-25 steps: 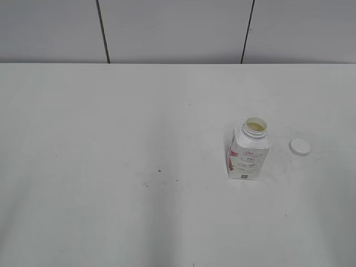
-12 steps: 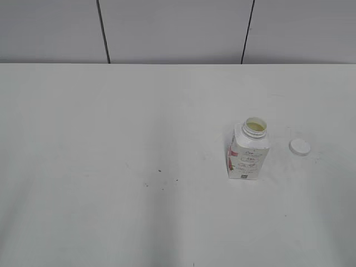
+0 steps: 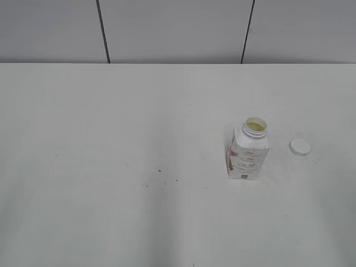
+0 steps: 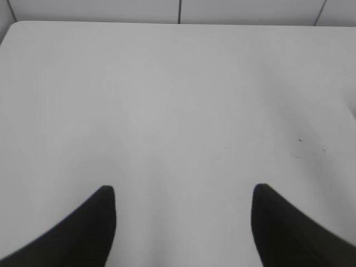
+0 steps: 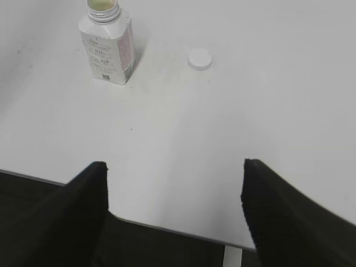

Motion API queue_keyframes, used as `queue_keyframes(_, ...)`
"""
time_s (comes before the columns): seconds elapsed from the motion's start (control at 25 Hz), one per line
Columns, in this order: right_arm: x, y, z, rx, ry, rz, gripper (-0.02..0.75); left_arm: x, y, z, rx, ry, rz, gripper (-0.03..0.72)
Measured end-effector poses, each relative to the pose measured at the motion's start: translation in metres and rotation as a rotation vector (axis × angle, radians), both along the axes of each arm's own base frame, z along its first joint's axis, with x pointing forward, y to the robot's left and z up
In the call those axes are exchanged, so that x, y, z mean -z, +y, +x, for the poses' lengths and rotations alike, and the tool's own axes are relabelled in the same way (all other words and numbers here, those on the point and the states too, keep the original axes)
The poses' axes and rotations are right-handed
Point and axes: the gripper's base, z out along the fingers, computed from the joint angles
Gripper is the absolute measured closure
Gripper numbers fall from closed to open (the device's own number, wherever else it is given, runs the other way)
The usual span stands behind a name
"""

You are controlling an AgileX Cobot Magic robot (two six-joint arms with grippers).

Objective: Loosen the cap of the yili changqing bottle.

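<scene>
The yili changqing bottle (image 3: 248, 150) stands upright on the white table, right of centre, with its round neck open and pale liquid showing inside. It also shows at the top left of the right wrist view (image 5: 107, 43). The white cap (image 3: 300, 147) lies flat on the table to the bottle's right, apart from it; it also shows in the right wrist view (image 5: 199, 58). My right gripper (image 5: 175, 167) is open and empty above the table's front edge, well back from both. My left gripper (image 4: 182, 192) is open and empty over bare table. Neither gripper shows in the exterior view.
The table's front edge (image 5: 167, 229) runs just under my right gripper, with dark space below it. A grey panelled wall (image 3: 178, 30) stands behind the table. A few small dark specks (image 3: 159, 171) mark the surface left of the bottle.
</scene>
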Motion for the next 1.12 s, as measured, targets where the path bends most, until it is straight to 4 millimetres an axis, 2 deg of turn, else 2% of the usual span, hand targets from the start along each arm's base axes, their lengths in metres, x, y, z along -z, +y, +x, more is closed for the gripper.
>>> queue_keyframes(0.36, 0.0, -0.004, -0.016, 0.017, -0.102, 0.002, 0.152, 0.0, 0.0, 0.0, 0.003, 0.0, 0.0, 0.224)
queue_keyframes(0.64, 0.0, -0.006, -0.015, 0.046, -0.102, -0.002, 0.152, 0.0, 0.0, 0.0, 0.003, -0.003, 0.0, 0.249)
queue_keyframes(1.12, 0.0, -0.006, -0.015, 0.052, -0.099, 0.019, 0.152, 0.0, 0.0, 0.0, 0.003, -0.003, 0.0, 0.249)
